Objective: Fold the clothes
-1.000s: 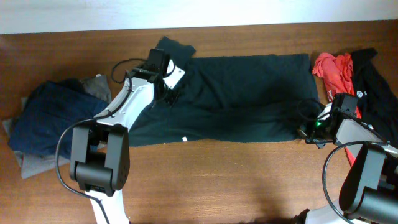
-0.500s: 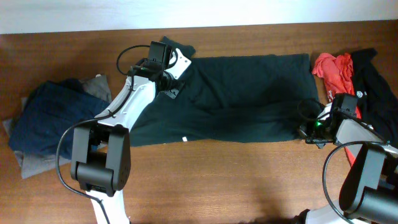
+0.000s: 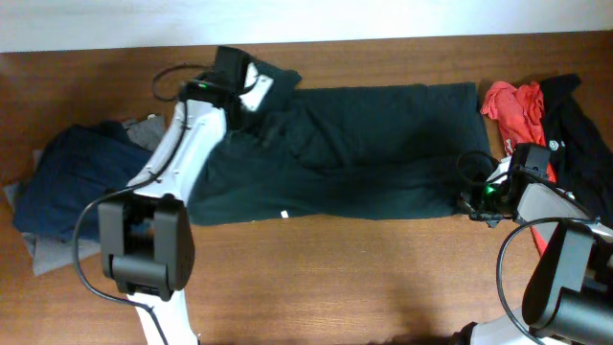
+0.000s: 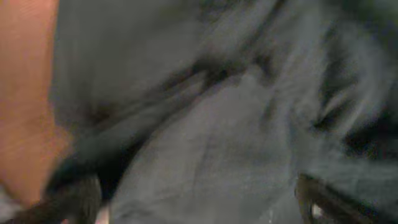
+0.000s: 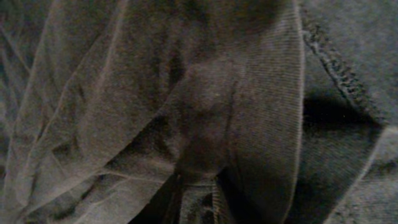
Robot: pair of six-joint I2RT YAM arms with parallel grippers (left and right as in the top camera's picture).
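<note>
Dark green shirt [image 3: 383, 153] on brown wooden table [image 3: 383, 278], white wall [image 3: 383, 19].

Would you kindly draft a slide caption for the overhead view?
Dark green shirt spread across the wooden table, an arm at each end, other clothes heaped at both sides.

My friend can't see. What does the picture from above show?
A big green shirt lies spread across a wooden table, the left gripper at its top-left corner and the right gripper at its bottom-right corner. A navy pile sits on the left; a red shirt and a black garment on the right.
</note>
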